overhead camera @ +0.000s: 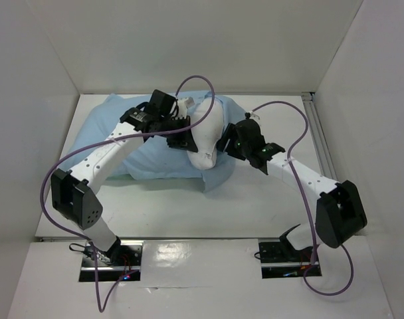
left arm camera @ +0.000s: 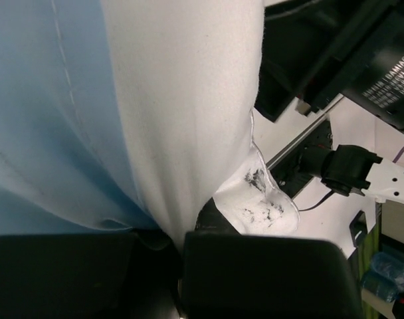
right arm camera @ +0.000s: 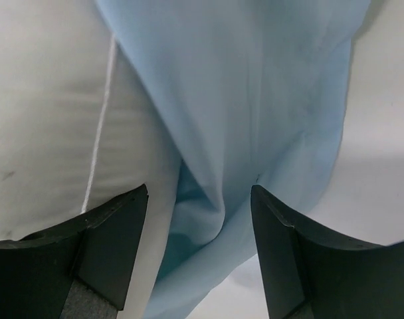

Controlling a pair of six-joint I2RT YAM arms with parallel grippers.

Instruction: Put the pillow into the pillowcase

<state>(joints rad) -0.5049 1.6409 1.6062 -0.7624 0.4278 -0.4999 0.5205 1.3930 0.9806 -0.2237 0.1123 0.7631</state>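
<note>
The light blue pillowcase (overhead camera: pixel 115 139) lies flat across the back of the table. The white pillow (overhead camera: pixel 207 129) stands bunched at its right end, with blue cloth wrapped round its right side. My left gripper (overhead camera: pixel 184 135) is shut on a fold of the pillow (left arm camera: pixel 189 119), the jaws pinched together (left arm camera: pixel 179 240) beside a printed white tag (left arm camera: pixel 262 199). My right gripper (overhead camera: pixel 227 144) presses in from the right. In the right wrist view its jaws (right arm camera: pixel 199 229) stand wide apart, a fold of pillowcase (right arm camera: pixel 248 113) hanging between them and the pillow (right arm camera: pixel 42 113) at the left finger.
White walls close the table (overhead camera: pixel 268 199) in at the back and on both sides. A metal rail (overhead camera: pixel 319 139) runs along the right edge. Purple cables (overhead camera: pixel 202 83) loop over both arms. The right arm's links (left arm camera: pixel 361 169) show behind the pillow in the left wrist view.
</note>
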